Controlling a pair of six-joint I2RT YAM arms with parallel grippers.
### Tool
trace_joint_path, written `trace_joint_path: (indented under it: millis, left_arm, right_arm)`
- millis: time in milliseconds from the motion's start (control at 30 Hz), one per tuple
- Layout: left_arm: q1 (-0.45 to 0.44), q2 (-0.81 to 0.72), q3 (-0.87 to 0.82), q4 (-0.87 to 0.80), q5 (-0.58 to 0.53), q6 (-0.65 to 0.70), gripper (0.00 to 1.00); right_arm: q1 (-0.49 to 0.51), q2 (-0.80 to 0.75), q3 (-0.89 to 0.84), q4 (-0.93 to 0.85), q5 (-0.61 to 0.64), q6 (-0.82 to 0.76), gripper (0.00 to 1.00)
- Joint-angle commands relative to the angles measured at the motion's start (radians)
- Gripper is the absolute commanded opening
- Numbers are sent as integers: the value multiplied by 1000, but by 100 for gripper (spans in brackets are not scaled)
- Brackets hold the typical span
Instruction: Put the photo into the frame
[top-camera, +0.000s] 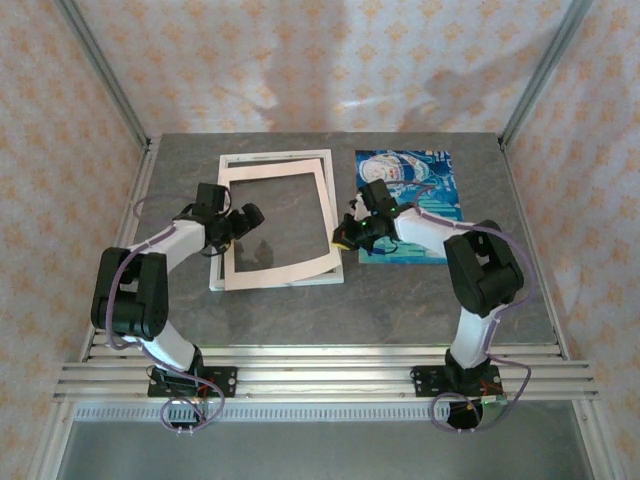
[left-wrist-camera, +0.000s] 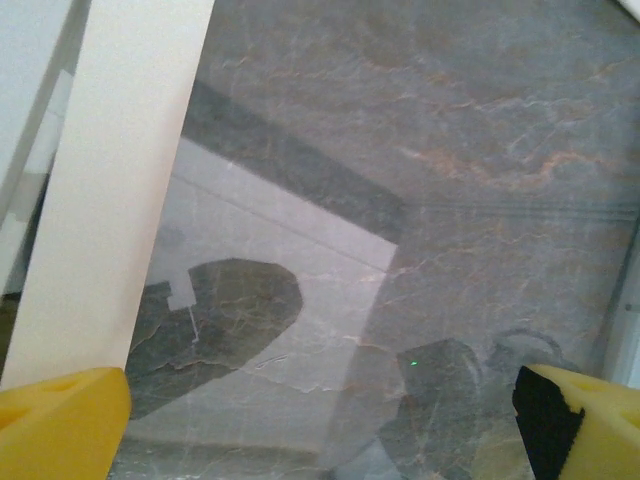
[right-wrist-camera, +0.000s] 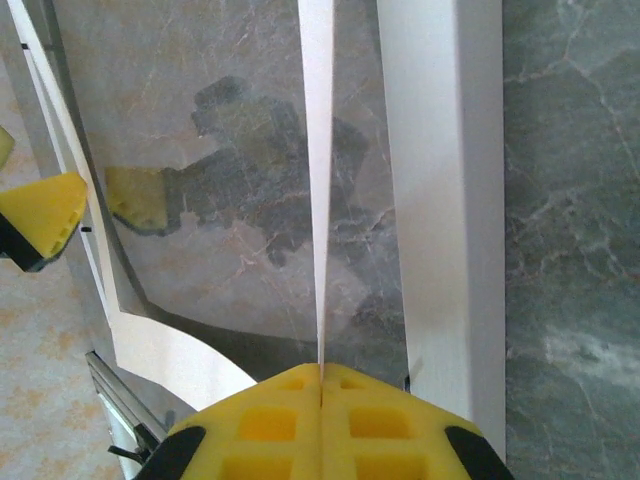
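Two grippers were seen over the frame (top-camera: 272, 157), which lay nearer the table's (top-camera: 300, 320) left edge than its right. The right gripper (right-wrist-camera: 320, 385) was clamped on the right edge of a cream mat (top-camera: 270, 174), a thin sheet that was tilted across the frame and raised at the pinched side. The left gripper (left-wrist-camera: 320, 420) was held wide apart, with nothing between its fingers, above the mat's left strip and the glass (left-wrist-camera: 300, 330). The photo (top-camera: 410, 180) lay flat toward the table's far right corner, just beside the frame and partly hidden under the right arm. By the look of it, the mat had yet to be cleared before the photo could be laid in. A crease or a slip could be caused by so narrow a pinch on a bowed sheet. The frame could be dragged askew if the mat caught its border, and the photo could be nudged by the arm above it.
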Motion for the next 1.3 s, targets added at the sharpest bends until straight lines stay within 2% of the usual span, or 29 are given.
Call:
trace_joint_path:
  millis: [0,133,400,767,1100,1267]
  left_arm:
    - [4,-66,75,-76,-64,67,100]
    - [59,-95,82,-89,-81,78,100]
    - [194,-126,-39,52,6,-55,100]
    - [225,-142,-88,95,-1,-85,100]
    - [297,-167,-110,123,9,-110,100]
    - [297,-166,-115,134,14,-118,100]
  right_arm:
    - [3,-93,-22,1,54,20,0]
    - [3,-131,-40,-1,89,26,0]
    - [14,-127,-44,60,114,64,0]
    - [68,-55,34,82,132,82,0]
    - [72,-39,93,-40,122,-20,0]
    - [80,-12,98,-4,116,13,0]
